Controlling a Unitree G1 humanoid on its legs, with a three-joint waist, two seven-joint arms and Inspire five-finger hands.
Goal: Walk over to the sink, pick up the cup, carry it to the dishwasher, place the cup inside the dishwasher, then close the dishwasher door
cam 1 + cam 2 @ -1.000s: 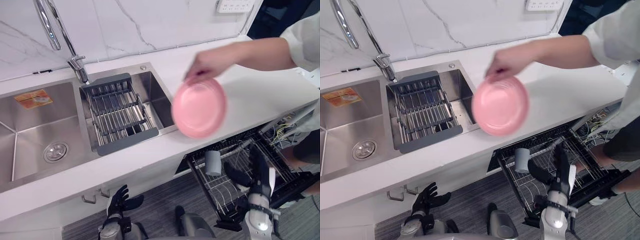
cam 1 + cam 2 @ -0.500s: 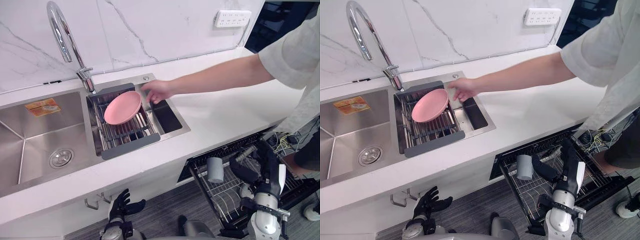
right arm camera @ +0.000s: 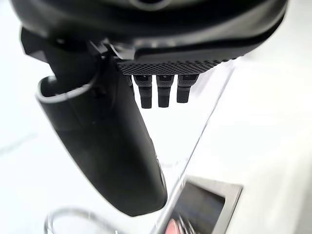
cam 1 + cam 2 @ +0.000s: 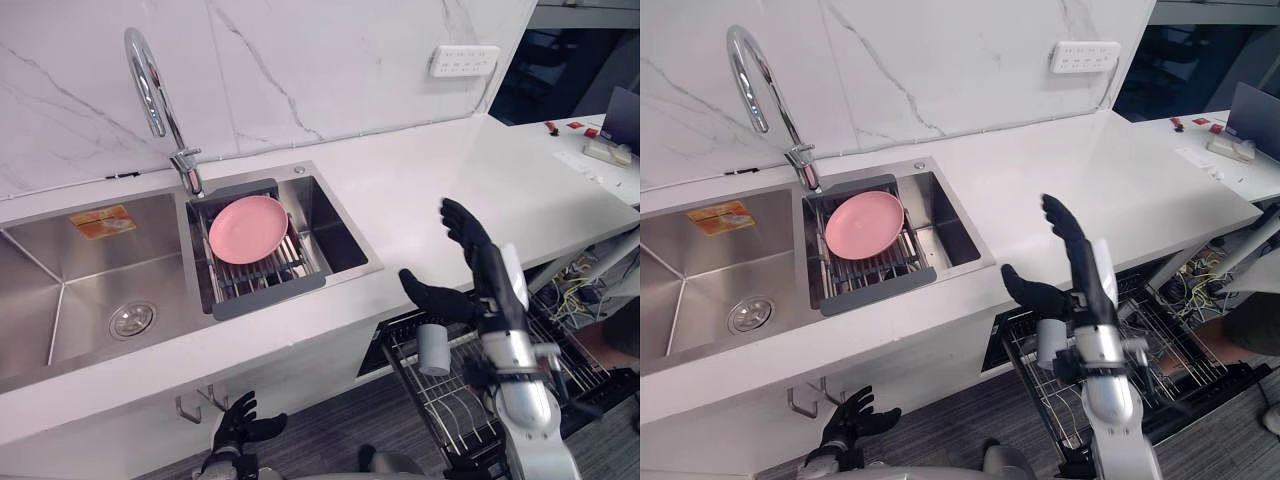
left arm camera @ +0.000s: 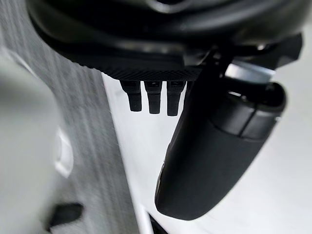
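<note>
The right hand is raised in front of the worktop's near edge. It is empty, with its fingers straight and slightly fanned and the thumb held out to the side. Its own wrist view shows the same: straight fingers and nothing between them.

The grey cup rests in the wire rack drawn out of the dishwasher under the worktop. It sits just below the right hand's thumb and no hand touches it.

The left hand hangs low near the floor in front of the cabinet, fingers spread and empty.

In the sink, a pink plate lies on the dark draining rack over the right basin, beside the tap.
</note>
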